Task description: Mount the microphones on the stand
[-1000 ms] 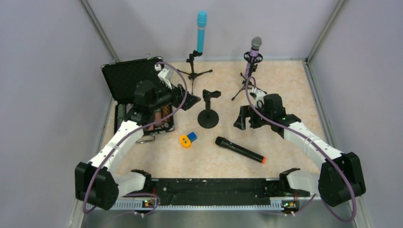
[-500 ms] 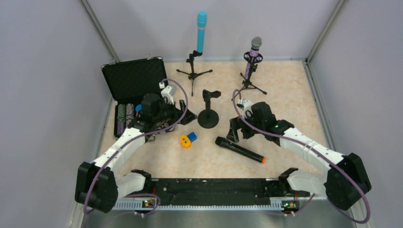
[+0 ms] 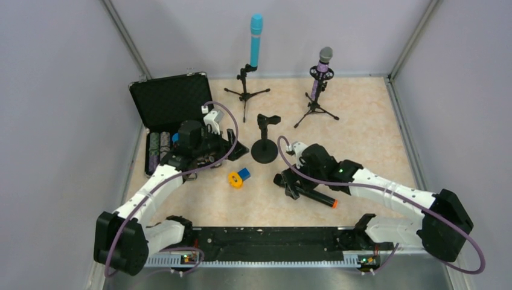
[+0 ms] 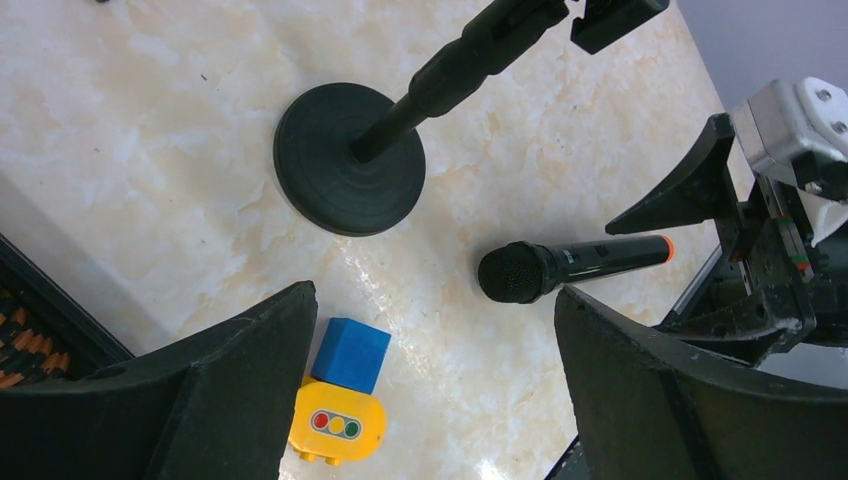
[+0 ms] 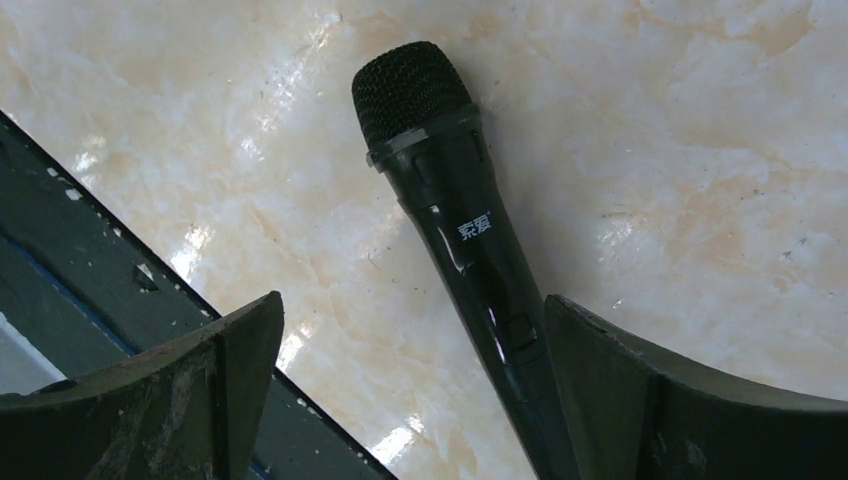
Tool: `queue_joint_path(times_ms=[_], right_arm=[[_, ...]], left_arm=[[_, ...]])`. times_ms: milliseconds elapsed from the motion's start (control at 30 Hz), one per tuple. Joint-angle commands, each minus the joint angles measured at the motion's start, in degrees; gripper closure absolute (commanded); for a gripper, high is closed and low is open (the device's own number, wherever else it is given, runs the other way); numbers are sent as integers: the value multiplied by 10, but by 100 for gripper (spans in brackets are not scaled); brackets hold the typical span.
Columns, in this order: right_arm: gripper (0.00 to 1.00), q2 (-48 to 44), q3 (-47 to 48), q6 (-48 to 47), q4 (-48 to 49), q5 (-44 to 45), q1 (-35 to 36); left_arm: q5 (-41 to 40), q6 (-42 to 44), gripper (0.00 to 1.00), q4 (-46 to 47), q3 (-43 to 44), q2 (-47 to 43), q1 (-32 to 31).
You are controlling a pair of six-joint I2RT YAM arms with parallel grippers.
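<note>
Got the black mic (image 5: 460, 230) lying flat on the table (image 3: 362, 115), near side, a bit right of centre, grille pointing left and orange end right. Got the right gripper (image 3: 291, 183) down low over the grille end, fingers spread wide either side of the body, not clamping anything. Same deal with the left gripper (image 4: 435, 295): wide open, empty, hanging left of centre by the toy (image 4: 340, 395) and the case (image 3: 169, 99). Seeing the blue mic (image 3: 256, 39) and purple mic (image 3: 322, 69) upright on tripods (image 3: 246, 90) at the far side, plus the round-base stand (image 3: 264, 142) mid-table.
</note>
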Motion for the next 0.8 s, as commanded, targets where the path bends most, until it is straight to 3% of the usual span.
queue_joint_path(times_ms=[0,533,767], right_arm=[[2,0,22,-1,-14,60,33],[2,122,51,5,-20,151,73],[11,140,53,11,-13,143,73]], left_arm=[[7,7,8,20,11,10,3],[5,10,9,9,-11,-13,3],[28,-5,11,35,-4,19,3]])
